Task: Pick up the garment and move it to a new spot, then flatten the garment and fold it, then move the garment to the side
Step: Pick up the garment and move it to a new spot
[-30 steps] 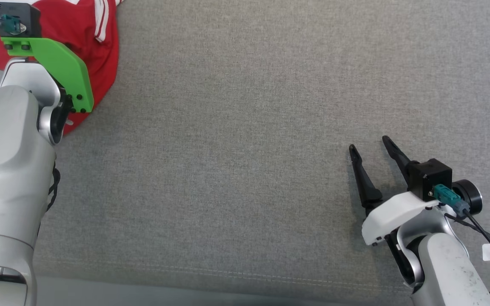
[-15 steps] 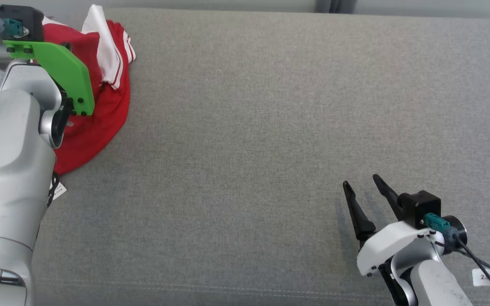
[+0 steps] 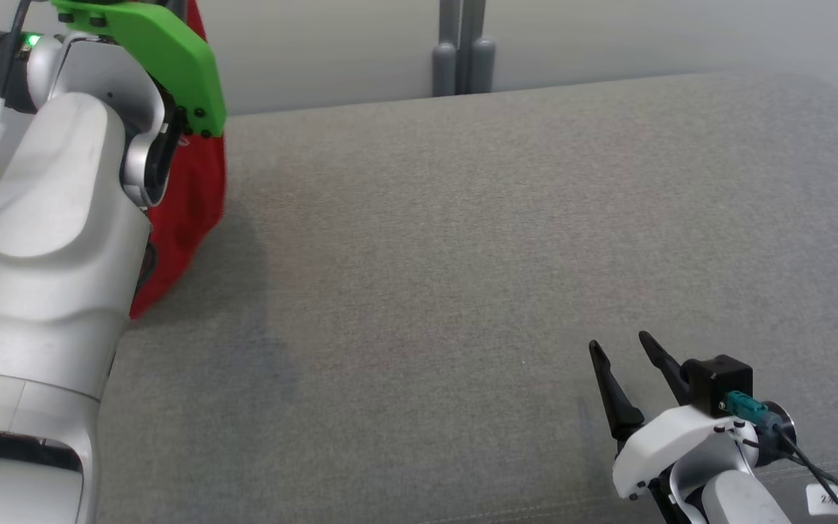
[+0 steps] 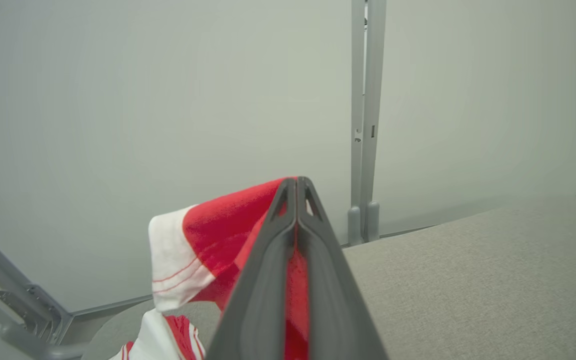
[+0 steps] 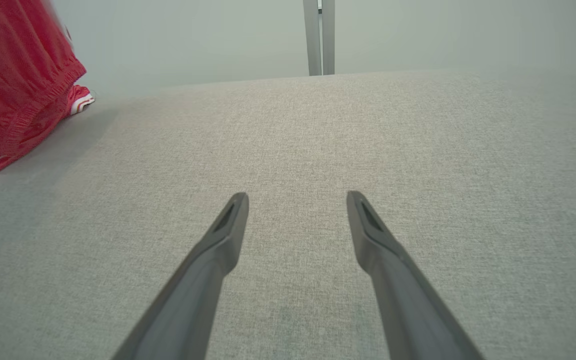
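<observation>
Left tool (image 4: 296,181) pinches the red garment (image 4: 208,225), apparently hanging; right tool (image 5: 296,196) gapes, well apart.

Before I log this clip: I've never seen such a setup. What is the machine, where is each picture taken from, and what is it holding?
This is a wheeled robot with two arms, each ending in a two-finger gripper. The picture showing both arms comes from a camera on its head, looking down at a grey upholstered surface. The other two come from cameras on the wrists, looking along each gripper's fingers. The left gripper is shut on a red garment with white striped trim, which hangs from it at the surface's left end. The right gripper is open and holds nothing, low over the surface at the near right. Behind stand a pale wall and a grey post.
</observation>
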Robot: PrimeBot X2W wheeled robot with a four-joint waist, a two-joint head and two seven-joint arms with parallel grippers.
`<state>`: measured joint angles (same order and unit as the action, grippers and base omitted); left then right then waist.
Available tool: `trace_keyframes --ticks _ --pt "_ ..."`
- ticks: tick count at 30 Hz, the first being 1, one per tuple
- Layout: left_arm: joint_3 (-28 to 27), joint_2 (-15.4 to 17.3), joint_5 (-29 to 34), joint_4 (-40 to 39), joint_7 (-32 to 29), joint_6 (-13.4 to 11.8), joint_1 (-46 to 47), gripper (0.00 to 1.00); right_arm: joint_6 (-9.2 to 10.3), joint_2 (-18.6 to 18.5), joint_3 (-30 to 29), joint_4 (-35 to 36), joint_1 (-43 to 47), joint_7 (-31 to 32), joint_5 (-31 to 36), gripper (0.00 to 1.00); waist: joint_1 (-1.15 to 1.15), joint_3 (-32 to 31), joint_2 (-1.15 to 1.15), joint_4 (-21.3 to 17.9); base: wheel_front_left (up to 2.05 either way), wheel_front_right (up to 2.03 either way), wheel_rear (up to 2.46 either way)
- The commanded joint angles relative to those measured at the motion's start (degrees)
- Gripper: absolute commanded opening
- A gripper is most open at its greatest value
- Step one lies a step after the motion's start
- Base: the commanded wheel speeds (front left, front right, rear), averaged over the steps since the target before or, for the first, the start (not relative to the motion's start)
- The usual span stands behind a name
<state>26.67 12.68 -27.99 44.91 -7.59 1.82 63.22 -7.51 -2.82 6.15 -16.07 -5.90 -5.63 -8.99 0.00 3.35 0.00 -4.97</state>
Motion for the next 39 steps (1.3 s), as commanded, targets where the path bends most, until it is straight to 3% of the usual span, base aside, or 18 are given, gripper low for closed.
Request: trace_keyframes --ticks 1,11,18,33,39 --pt "0.13 -0.63 0.22 -0.89 0.71 0.27 1.43 0.0 0.04 -0.13 0.12 -0.14 0.57 -0.32 -0.24 1.0 0.0 -1.68 0.0 -6.0 0.0 0.0 0.0" --pt "0.75 -6.08 -2.2 -5.07 3.32 1.23 3.57 0.0 0.04 -0.09 -0.08 -0.39 -0.57 -1.33 -0.99 1.0 0.0 1.21 0.0 -13.49 0.0 0.0 0.0" --pt "2.91 -8.39 -3.77 -3.24 2.39 0.62 -1.11 0.0 0.04 -0.08 -1.09 -0.7 -2.08 -3.21 -2.3 1.0 0.0 5.65 0.0 -13.86 0.0 0.0 0.0" --pt "4.12 -0.65 -1.92 8.64 6.26 -1.73 -12.05 0.0 0.04 -0.11 -1.34 -3.2 -5.03 -5.01 -2.42 1.0 0.0 8.75 0.0 -10.43 0.0 0.0 0.0" --pt "3.47 -1.25 -4.32 11.08 7.11 -0.55 -16.04 0.0 0.04 -0.11 -1.97 -3.67 -4.21 -4.61 -1.73 1.0 0.0 6.96 0.0 -9.07 0.0 0.0 0.0"
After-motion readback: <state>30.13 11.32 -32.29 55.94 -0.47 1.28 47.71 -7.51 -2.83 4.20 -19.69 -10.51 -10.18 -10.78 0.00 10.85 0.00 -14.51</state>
